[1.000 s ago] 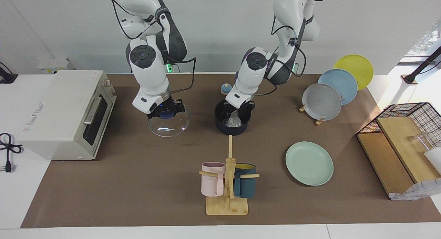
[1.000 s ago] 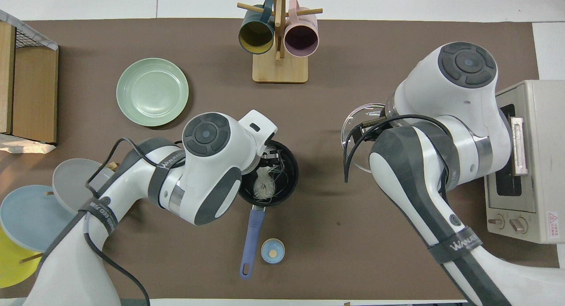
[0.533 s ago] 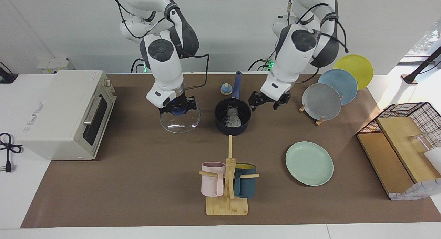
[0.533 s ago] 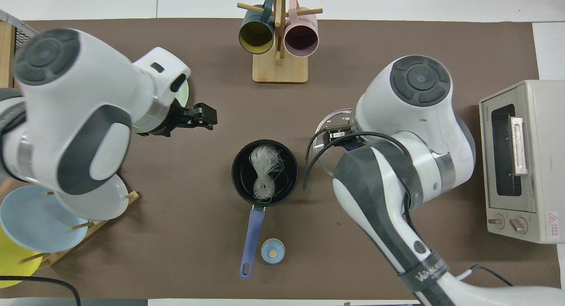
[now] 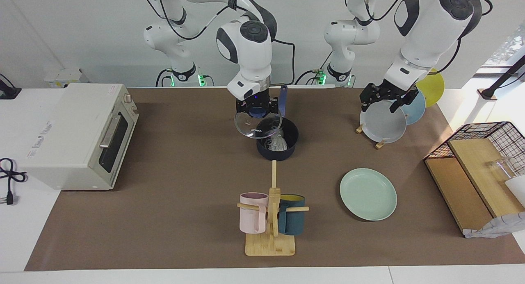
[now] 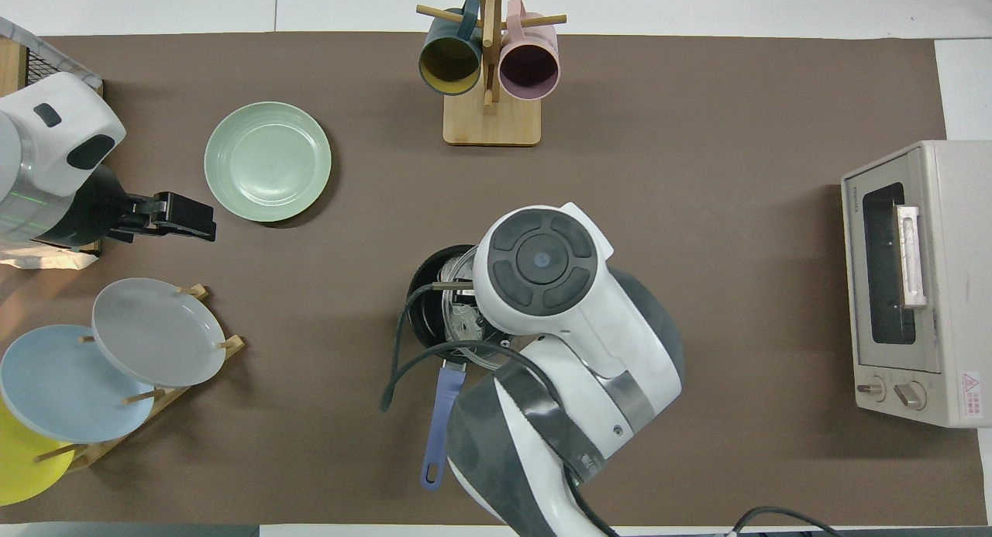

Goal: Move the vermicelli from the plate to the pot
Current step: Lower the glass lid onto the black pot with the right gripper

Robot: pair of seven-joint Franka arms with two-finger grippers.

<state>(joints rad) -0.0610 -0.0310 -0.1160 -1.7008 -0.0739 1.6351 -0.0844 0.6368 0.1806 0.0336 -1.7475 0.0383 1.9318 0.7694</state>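
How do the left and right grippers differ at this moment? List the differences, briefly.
The right gripper is shut on the glass lid; the left gripper is open and holds nothing. The right gripper is over the pot, where the vermicelli lies; the left gripper is over the table by the grey plate in the rack. Shared: both are raised clear of the table.
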